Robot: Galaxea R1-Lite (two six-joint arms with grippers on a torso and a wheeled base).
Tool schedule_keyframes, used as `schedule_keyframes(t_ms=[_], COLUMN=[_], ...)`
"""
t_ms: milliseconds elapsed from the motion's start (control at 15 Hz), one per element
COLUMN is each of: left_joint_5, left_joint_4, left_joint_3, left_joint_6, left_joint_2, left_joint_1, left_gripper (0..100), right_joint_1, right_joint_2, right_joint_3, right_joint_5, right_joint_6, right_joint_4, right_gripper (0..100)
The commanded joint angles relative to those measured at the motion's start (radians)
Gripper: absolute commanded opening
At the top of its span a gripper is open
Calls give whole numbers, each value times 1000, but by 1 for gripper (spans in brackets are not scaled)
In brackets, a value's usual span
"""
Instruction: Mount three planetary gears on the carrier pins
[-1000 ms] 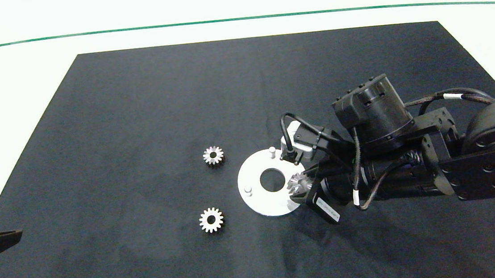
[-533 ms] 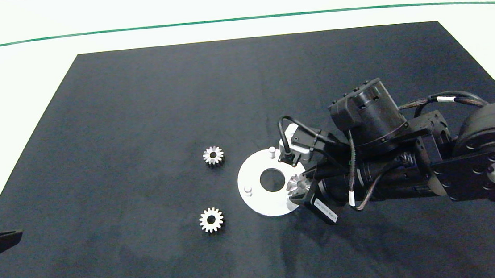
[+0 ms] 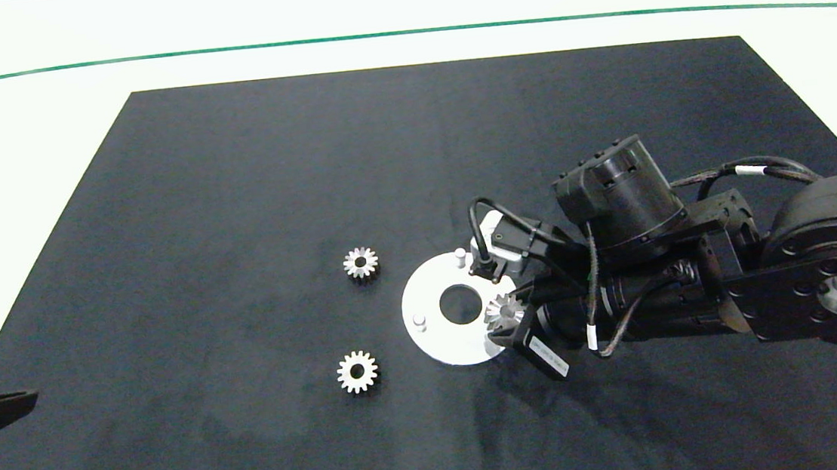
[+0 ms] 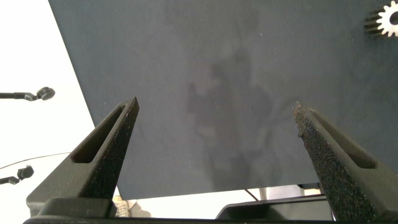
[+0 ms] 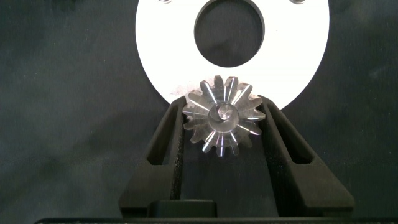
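Note:
The white disc [image 3: 434,332] lies on the black mat, with two carrier pins [image 3: 459,252] [image 3: 418,320] standing bare. My right gripper [image 3: 505,311] is shut on one silvery planetary gear [image 3: 501,308] over the disc's right rim; the pin below it is hidden. In the right wrist view this gear [image 5: 222,118] sits between the fingers at the edge of the disc [image 5: 161,56], a small round shape showing in its centre hole. Two more gears [image 3: 360,263] [image 3: 357,371] lie flat to the left of the disc. My left gripper [image 4: 216,106] stays open at the mat's left edge.
The black mat [image 3: 231,168] covers most of the white table, and a green line [image 3: 401,33] runs along the far side. One loose gear [image 4: 385,18] shows in the left wrist view. The right arm's body [image 3: 694,271] covers the mat to the right of the disc.
The right arm's wrist and elbow have shifted slightly left and down. The held gear has barely moved over the disc's right rim. The left arm is still.

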Motion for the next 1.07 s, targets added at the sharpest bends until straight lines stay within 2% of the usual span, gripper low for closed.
schedule_keyframes(t_ms=[67, 933, 1067], left_joint_5=[2, 2, 2], left_joint_4=[5, 6, 6], left_joint_3=[2, 3, 5], left_joint_6=[3, 3, 12], left_joint_2=[1, 0, -2], left_joint_1=[-2, -5, -5], left_gripper=[100, 100, 100], right_joint_1=[0, -9, -18], right_joint_2=[-5, -8, -8], right_joint_3=[10, 14, 14], right_joint_5=[-1, -8, -8], right_joint_6=[-3, -3, -3], right_joint_4=[3, 1, 0], right_gripper=[31, 31, 31])
